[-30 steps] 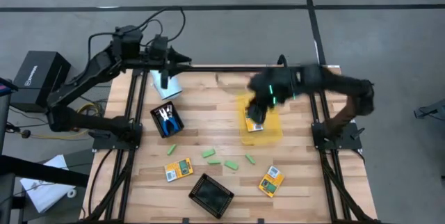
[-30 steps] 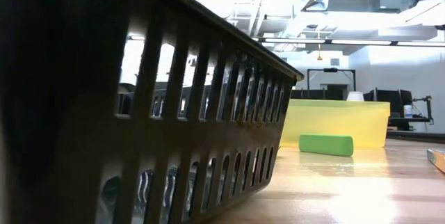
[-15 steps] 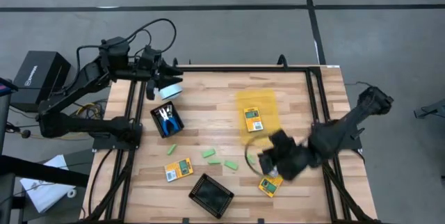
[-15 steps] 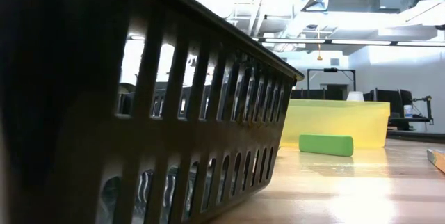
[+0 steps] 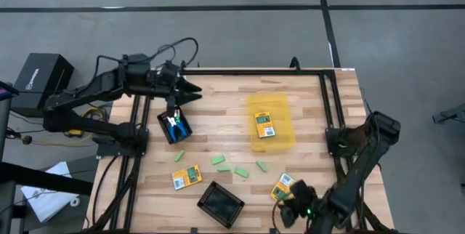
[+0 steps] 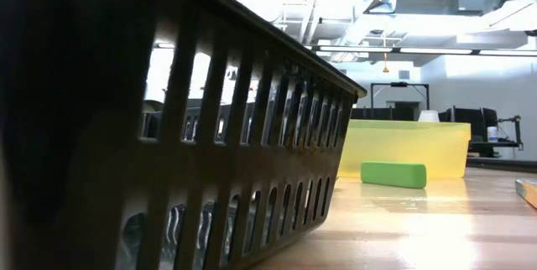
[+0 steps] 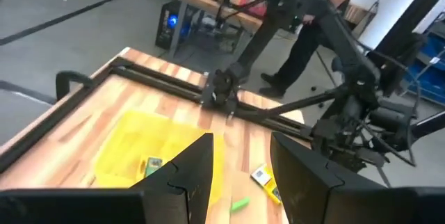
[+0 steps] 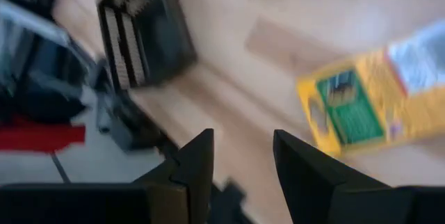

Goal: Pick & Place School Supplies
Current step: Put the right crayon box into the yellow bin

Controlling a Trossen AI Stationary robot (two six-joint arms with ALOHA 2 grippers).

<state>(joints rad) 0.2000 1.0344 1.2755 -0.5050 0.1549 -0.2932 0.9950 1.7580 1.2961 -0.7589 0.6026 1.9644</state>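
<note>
My right gripper (image 5: 292, 203) (image 8: 243, 161) hovers open and empty at the table's near right. It is just on the near side of a yellow-orange pack (image 5: 283, 188) (image 8: 361, 106) that lies flat on the wood. A second pack (image 5: 264, 125) lies in the yellow bin (image 5: 280, 141), and a third (image 5: 187, 176) lies near left. My left gripper (image 5: 190, 92) (image 7: 242, 168) hangs open and empty at the far left. It is above a black tray (image 5: 166, 134) that holds a blue-handled tool (image 5: 174, 123). Several green pieces (image 5: 224, 167) lie mid-table.
Another black tray (image 5: 221, 203) (image 8: 142, 29) stands at the near edge, left of my right gripper, and fills the low view's left (image 6: 126, 136). The low view also shows the yellow bin (image 6: 403, 148) with a green piece (image 6: 393, 173) in front. Black frame rails (image 5: 330, 118) border the table.
My right gripper has swung from above the yellow bin toward the table's near edge and down, rolling as it went. It now hangs beside the near-right pack. The pack in the bin has stayed put. My left gripper has swung toward the near edge, over the tray with the blue tool.
</note>
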